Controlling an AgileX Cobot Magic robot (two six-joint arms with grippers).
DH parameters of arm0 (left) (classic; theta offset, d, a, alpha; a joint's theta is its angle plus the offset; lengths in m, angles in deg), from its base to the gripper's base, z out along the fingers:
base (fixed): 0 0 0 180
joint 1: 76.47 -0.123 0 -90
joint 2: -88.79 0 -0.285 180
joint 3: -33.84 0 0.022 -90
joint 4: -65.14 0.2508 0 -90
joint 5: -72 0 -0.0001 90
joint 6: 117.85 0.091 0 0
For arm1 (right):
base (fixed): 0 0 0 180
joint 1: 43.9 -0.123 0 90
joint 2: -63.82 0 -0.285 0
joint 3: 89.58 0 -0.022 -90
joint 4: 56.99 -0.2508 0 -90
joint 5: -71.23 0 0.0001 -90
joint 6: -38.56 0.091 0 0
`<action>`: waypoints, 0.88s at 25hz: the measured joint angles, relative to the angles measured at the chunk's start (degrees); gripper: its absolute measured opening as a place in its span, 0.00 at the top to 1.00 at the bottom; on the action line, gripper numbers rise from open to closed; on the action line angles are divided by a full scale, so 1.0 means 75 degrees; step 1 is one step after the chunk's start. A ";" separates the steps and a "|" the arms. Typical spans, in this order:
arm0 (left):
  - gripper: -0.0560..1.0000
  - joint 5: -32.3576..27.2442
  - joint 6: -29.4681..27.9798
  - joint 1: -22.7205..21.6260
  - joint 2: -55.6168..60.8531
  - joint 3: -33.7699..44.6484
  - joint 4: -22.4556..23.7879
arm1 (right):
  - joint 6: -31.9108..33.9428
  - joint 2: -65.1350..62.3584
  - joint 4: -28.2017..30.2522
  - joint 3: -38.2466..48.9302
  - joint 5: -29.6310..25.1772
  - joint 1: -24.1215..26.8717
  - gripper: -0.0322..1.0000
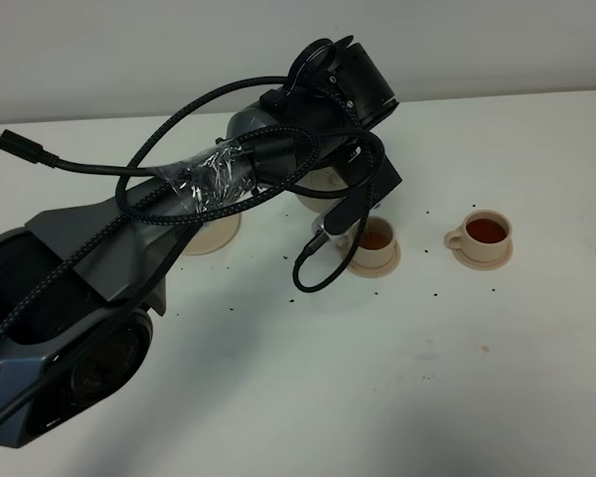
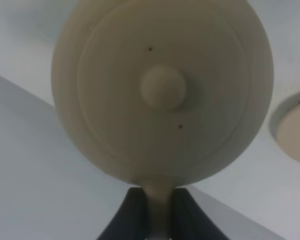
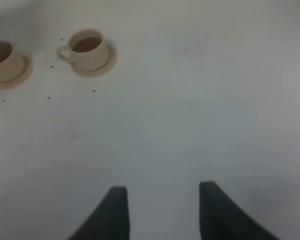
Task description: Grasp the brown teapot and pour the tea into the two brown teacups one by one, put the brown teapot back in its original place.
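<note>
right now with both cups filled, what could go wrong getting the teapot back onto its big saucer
1. The left tool pinches the teapot only by its thin handle, so the pot may swing or slip on the way.
2. The black cable loop hangs right beside the full teacup nearest it; pulling away low could drag the cup and spill tea.
3. The large saucer is half hidden under the arm, so the pot may land off-centre.

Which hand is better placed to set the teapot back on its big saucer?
The left hand is shut on the brown teapot by its handle, near the wide saucer. The right hand hangs open and empty over the table.
</note>
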 joint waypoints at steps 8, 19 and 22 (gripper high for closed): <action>0.83 0.0065 0.0022 0.0000 0.0000 0.0000 0.0003 | 0.0000 0.0000 0.0000 0.0000 0.0000 0.0000 0.64; 0.83 0.0295 0.0068 0.0000 0.0000 0.0000 0.0049 | 0.0000 0.0000 0.0000 0.0000 0.0000 0.0000 0.64; 0.83 0.0310 0.0171 0.0000 0.0000 0.0000 0.0049 | 0.0000 0.0000 0.0000 0.0000 0.0000 0.0000 0.64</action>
